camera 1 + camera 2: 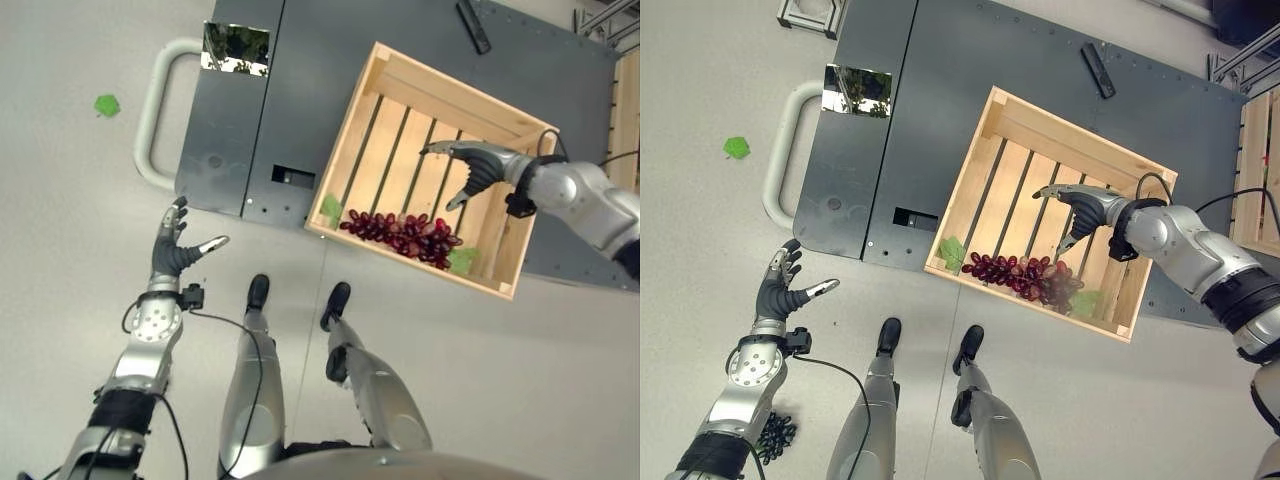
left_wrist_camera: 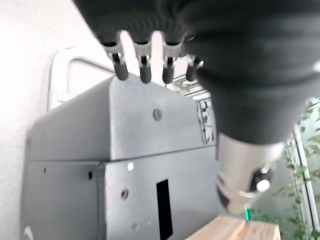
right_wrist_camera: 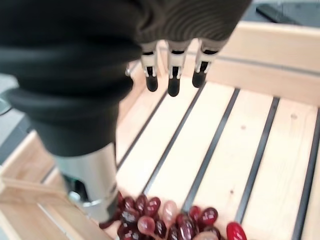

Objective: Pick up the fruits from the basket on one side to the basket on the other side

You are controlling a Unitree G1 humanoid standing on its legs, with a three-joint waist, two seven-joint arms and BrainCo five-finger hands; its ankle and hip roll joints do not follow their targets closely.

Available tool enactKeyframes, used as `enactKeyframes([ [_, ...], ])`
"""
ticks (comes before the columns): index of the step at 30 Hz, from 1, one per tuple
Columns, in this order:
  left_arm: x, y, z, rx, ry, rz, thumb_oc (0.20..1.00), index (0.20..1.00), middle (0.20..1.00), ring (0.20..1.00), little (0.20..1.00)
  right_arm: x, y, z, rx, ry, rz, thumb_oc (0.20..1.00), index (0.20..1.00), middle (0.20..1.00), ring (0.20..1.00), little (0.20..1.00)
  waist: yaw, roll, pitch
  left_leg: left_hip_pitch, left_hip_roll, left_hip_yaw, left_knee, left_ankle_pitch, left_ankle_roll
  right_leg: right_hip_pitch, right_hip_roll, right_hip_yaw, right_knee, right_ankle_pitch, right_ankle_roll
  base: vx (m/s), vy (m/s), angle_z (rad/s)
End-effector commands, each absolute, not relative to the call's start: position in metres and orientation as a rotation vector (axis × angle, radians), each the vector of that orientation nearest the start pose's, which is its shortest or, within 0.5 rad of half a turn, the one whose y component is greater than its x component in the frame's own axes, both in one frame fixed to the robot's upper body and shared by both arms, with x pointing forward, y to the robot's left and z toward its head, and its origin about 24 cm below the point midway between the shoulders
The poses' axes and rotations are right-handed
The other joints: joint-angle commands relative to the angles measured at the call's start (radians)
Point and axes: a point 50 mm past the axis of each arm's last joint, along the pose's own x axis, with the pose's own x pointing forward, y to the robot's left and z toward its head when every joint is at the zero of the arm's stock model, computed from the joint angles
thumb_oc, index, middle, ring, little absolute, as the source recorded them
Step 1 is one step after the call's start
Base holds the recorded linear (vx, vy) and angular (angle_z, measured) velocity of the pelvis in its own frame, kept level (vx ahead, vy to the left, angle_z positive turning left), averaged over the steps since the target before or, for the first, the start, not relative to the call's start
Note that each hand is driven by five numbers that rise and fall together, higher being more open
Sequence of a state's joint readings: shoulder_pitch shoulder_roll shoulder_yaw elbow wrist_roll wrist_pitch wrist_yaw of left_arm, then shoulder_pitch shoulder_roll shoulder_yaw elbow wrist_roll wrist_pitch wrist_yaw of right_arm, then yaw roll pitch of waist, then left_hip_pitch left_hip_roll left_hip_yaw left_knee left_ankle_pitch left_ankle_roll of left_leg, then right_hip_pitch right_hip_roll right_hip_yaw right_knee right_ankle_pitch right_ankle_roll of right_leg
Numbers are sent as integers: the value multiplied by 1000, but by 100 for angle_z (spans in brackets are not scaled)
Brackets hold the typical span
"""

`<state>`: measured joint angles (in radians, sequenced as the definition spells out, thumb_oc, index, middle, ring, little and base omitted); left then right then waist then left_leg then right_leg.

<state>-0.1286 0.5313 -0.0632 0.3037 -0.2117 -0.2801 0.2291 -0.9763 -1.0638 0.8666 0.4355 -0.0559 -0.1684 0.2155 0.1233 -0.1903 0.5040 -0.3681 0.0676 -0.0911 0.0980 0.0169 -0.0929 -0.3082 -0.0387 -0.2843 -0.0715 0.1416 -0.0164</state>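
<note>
You have one wooden crate (image 1: 992,128) before you, pale slatted pine with dark gaps between its floor boards, resting on a dark grey metal cart (image 1: 940,70) that has a rounded light-grey tube handle (image 1: 780,150). Take the crate as your landmark. One bunch of dark red grapes (image 1: 1025,277), glossy and oval-berried, lies inside it along the wall nearest the robot, with two green leaves, one at each end of the bunch (image 1: 952,250). Your right hand (image 1: 1080,210) hangs over the crate's floor boards, above and just behind the grapes, its fingers (image 3: 172,75) loosely extended and holding nothing; the thumb points down toward the bunch without touching it. Your left hand (image 1: 172,248) is well away from the crate, over the pale floor off the cart's near corner, fingers spread and relaxed, empty. A second dark bunch of grapes (image 1: 775,435) lies on the floor by the left arm, partly covered by it. A green leaf (image 1: 736,147) sits on the floor beyond the cart handle. A black bar-shaped object (image 1: 1098,70) rests on the cart past the crate's far side. Another wooden crate (image 1: 1260,170) is cut off at the edge on the crate's right.
</note>
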Motion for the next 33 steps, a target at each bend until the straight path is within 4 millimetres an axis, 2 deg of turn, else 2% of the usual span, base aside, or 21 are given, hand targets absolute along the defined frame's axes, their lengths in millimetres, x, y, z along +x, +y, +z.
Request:
enactKeyframes([
  [1,277,263,93,326,-276,230,1000,1000,1000,1000,1000,367,-233,218,-1567,-100,396,1000,1000,1000,1000,1000,2,-5,16,-56,-4,10,13,30,-11,-50,-43,-9,193,-192,110,0,0,0],
  [8,282,257,98,327,-298,222,1000,1000,1000,1000,1000,375,-228,203,-1697,-62,414,1000,1000,1000,1000,1000,2,21,16,-128,-12,-11,26,39,-9,-124,-51,-24,230,-199,109,-14,-7,5],
  [21,284,249,100,350,-307,170,1000,1000,1000,1000,1000,364,-217,182,-1745,3,618,1000,1000,1000,1000,1000,7,45,16,-193,-18,-44,45,38,-8,-198,-67,-50,295,-228,112,11,-19,6],
  [27,286,247,102,352,-316,164,1000,1000,1000,1000,1000,363,-215,183,-1747,8,637,1000,1000,1000,1000,1000,13,42,16,-212,-20,-59,56,36,-9,-213,-70,-61,316,-240,111,23,-28,9],
  [33,287,244,103,355,-321,151,1000,1000,1000,1000,1000,364,-207,177,-1733,6,671,1000,1000,1000,1000,1000,22,26,16,-210,-17,-74,50,36,-10,-206,-66,-72,312,-244,112,25,-34,6],
])
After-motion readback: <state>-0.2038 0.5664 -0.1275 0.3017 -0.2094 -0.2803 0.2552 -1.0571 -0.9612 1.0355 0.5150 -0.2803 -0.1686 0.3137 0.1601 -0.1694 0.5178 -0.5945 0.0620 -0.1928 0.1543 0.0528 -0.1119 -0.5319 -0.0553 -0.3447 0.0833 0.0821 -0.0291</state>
